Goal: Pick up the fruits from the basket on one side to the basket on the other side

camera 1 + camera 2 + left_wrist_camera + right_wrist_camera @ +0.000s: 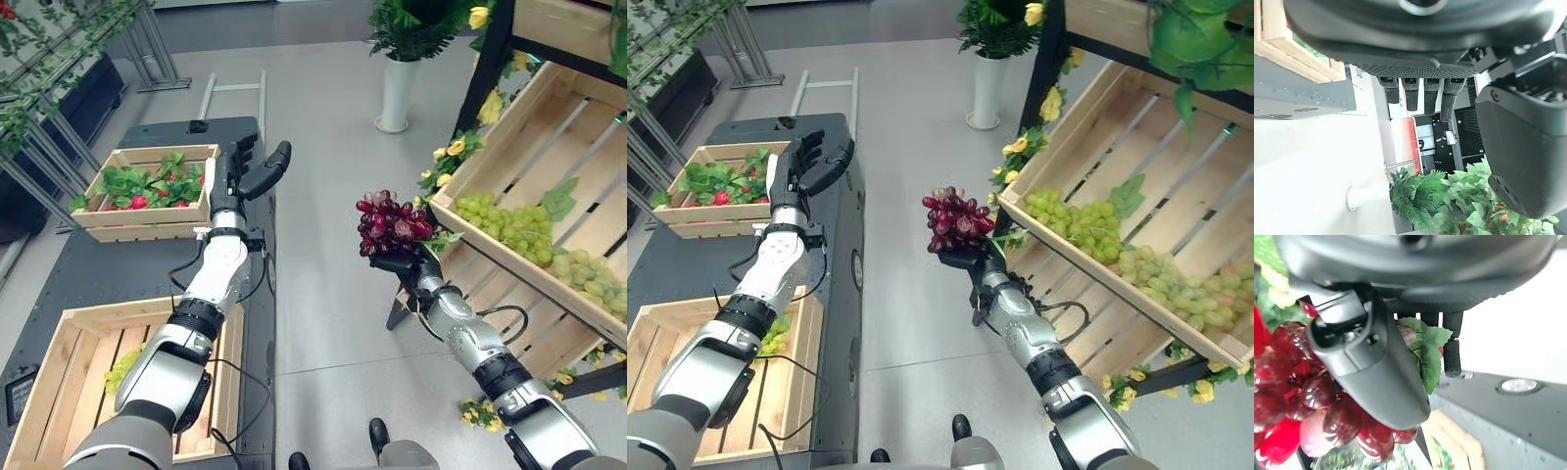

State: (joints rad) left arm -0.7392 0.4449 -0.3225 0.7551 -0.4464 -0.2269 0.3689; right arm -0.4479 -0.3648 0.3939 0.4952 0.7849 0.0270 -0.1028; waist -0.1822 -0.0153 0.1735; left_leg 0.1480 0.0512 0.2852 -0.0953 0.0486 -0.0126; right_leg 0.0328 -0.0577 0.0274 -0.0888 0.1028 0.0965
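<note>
— Right hand (404, 262): what have you got?

— Your fingers are curled round a red grape bunch (390, 223), held up in the air between the slanted grape crate (509, 162) and the dark table (108, 264).

— How will it handle?

— Soft and floppy, I'd judge — glossy dark-red berries, one green leaf. Hold near the stem. Your left hand (245, 168) hovers with fingers spread.
</note>
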